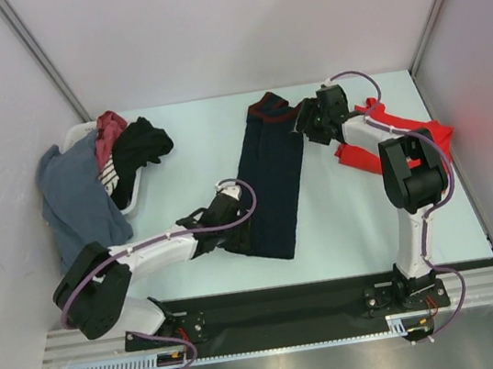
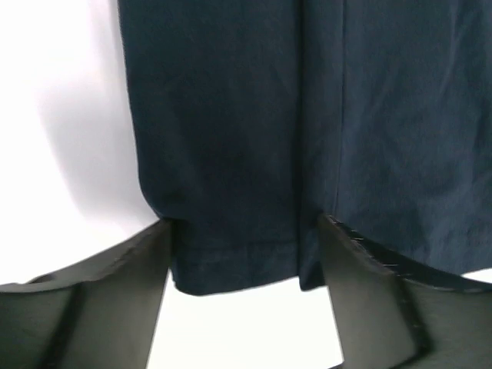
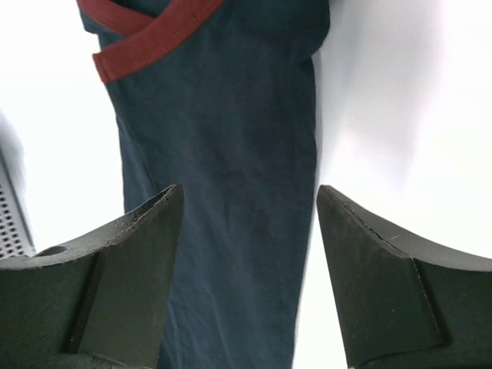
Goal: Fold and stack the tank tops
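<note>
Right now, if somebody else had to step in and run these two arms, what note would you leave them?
Left gripper: open above the navy tank top at its hem, holding nothing.
Right gripper: open above its maroon-trimmed neck end, holding nothing.
Done: navy top lies mid-table, folded lengthwise into a strip.
Red tank top: bunched on the far right, unfolded.
Left: probably fold navy crosswise, fold red, stack them.

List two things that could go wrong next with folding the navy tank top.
1. The left gripper and right gripper stand open over the ends of the navy tank top, folded into a long strip; a pinch catching only the top layer could let the fold spill open.
2. The red tank top lies bunched by the right arm, which could drag it.
</note>
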You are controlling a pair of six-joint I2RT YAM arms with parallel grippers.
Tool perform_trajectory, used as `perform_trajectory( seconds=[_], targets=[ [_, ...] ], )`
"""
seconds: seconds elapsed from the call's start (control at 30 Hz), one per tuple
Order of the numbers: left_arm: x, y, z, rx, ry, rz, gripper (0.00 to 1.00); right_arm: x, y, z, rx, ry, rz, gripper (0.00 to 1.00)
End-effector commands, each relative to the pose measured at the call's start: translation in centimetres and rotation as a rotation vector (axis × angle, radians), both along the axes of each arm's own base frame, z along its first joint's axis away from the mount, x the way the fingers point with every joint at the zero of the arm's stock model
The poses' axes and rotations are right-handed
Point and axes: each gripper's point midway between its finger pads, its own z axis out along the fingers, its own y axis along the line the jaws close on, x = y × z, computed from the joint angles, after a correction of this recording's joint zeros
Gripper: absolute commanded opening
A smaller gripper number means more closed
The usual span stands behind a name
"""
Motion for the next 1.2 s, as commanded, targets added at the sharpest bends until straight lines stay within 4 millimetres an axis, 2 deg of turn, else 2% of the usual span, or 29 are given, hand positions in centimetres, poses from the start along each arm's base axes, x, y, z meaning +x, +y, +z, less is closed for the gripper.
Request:
perform_trajectory(
  seconds=[0.0, 0.03, 0.1, 0.17, 0.2, 0.27, 0.3, 0.47, 0.5, 0.67, 0.7, 0.73, 0.9, 0.93, 0.97, 1.03, 1.13, 1.17],
  targets=[
    [-1.1, -1.9, -1.4, -0.093, 0.1, -0.052, 0.66, 0.7, 0.9, 2.5, 0.07, -0.053, 0.019, 0.75],
    [-1.3, -2.0, -1.4, -0.106, 0.105, -0.053, 0.6, 0.5, 1.2, 1.7, 0.097, -0.027, 0.035, 0.74],
    [-2.3, -2.1, -1.9, -0.134, 0.137, -0.071, 0.53, 0.7, 0.8, 1.3, 0.128, -0.013, 0.033, 0.73],
    [-2.9, -2.5, -1.7, -0.17, 0.146, -0.097, 0.42, 0.8, 0.6, 0.7, 0.123, 0.007, 0.024, 0.73],
    [-3.4, -2.4, -2.0, -0.173, 0.162, -0.101, 0.3, 1.0, 0.6, 0.5, 0.116, 0.013, 0.022, 0.74],
    [-4.1, -2.6, -1.8, -0.202, 0.179, -0.122, 0.15, 1.0, 0.5, -0.1, 0.103, 0.037, 0.023, 0.74],
    [-4.6, -2.4, -1.9, -0.206, 0.193, -0.122, 0.0, 1.1, 0.4, -0.3, 0.099, 0.043, 0.021, 0.74],
    [-6.5, -2.2, -1.2, -0.276, 0.208, -0.132, 0.0, 1.2, -0.3, -1.7, 0.07, 0.09, 0.01, 0.73],
    [-7.5, -1.9, -1.7, -0.272, 0.226, -0.132, 0.0, 1.5, -0.5, -2.0, 0.068, 0.092, 0.009, 0.73],
    [-9.8, -1.8, -1.3, -0.278, 0.227, -0.155, 0.0, 2.9, -0.1, -2.5, 0.062, 0.096, 0.035, 0.75],
    [-10.2, -1.5, -1.6, -0.272, 0.237, -0.149, 0.0, 3.1, 0.2, -2.7, 0.067, 0.098, 0.05, 0.79],
    [-10.5, -1.5, -1.6, -0.276, 0.239, -0.149, 0.0, 3.5, 0.9, -2.9, 0.094, 0.101, 0.075, 0.94],
    [-11.8, -0.9, -2.0, -0.286, 0.258, -0.147, 0.0, 4.8, 2.5, -4.0, 0.199, 0.112, 0.117, 0.97],
    [-11.9, -0.8, -2.1, -0.285, 0.26, -0.146, 0.0, 5.2, 3.3, -3.5, 0.256, 0.102, 0.134, 1.0],
    [-12.0, -0.5, -2.2, -0.279, 0.262, -0.143, 0.0, 5.7, 3.8, -4.0, 0.295, 0.106, 0.143, 1.0],
    [-12.1, -0.4, -2.4, -0.274, 0.262, -0.142, 0.0, 6.7, 5.1, -2.8, 0.393, 0.079, 0.178, 1.0],
    [-12.0, -0.1, -2.6, -0.254, 0.263, -0.136, 0.0, 9.2, 5.9, -2.0, 0.437, 0.024, 0.19, 1.0],
    [-12.0, 0.0, -2.7, -0.248, 0.265, -0.136, 0.01, 10.6, 6.2, -1.5, 0.454, -0.006, 0.195, 1.0]
  ],
)
